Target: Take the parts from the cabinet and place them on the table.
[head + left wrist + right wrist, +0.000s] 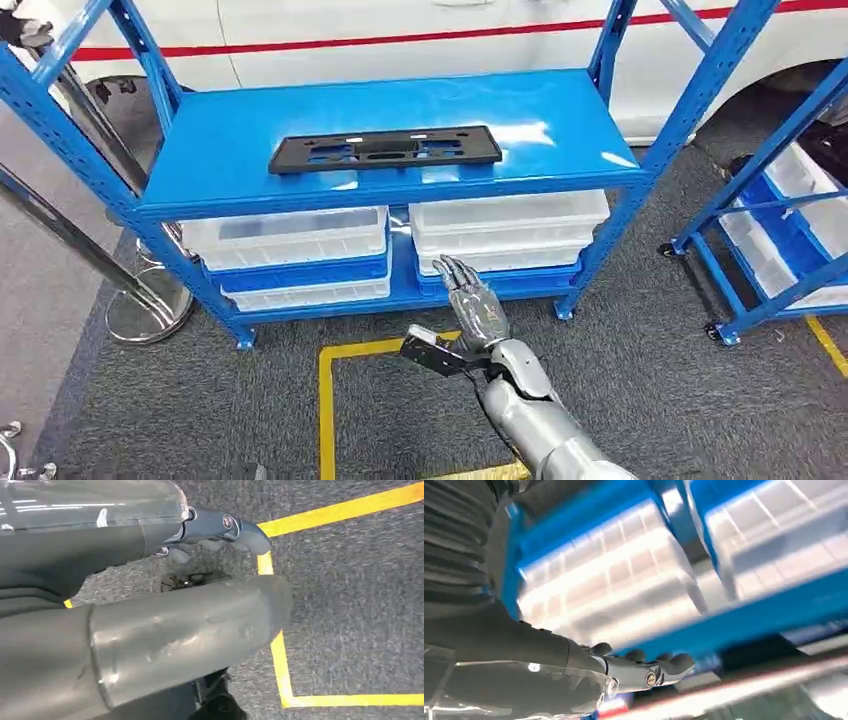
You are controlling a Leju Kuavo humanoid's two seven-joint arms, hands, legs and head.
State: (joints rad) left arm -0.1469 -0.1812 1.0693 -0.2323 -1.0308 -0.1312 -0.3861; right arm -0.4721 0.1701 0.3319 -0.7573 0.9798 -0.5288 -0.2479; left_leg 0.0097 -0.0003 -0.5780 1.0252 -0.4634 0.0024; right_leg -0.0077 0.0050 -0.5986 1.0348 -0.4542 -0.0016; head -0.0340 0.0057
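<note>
Black part lying flat on top shelf of blue cabinet, untouched, above white bins. Right hand raised low before the lower shelves, fingers spread, holding nothing. Left hand over grey floor with yellow tape; finger state unclear.

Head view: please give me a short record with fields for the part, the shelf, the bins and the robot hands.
part: flat black plastic bracket, lying on the top board
shelf: blue metal rack, standing on grey carpet
bins: translucent white plastic bins on the lower level
right hand: raised before the rack, fingers spread, holds nothing
left hand: hangs over the carpet, holds nothing
</note>
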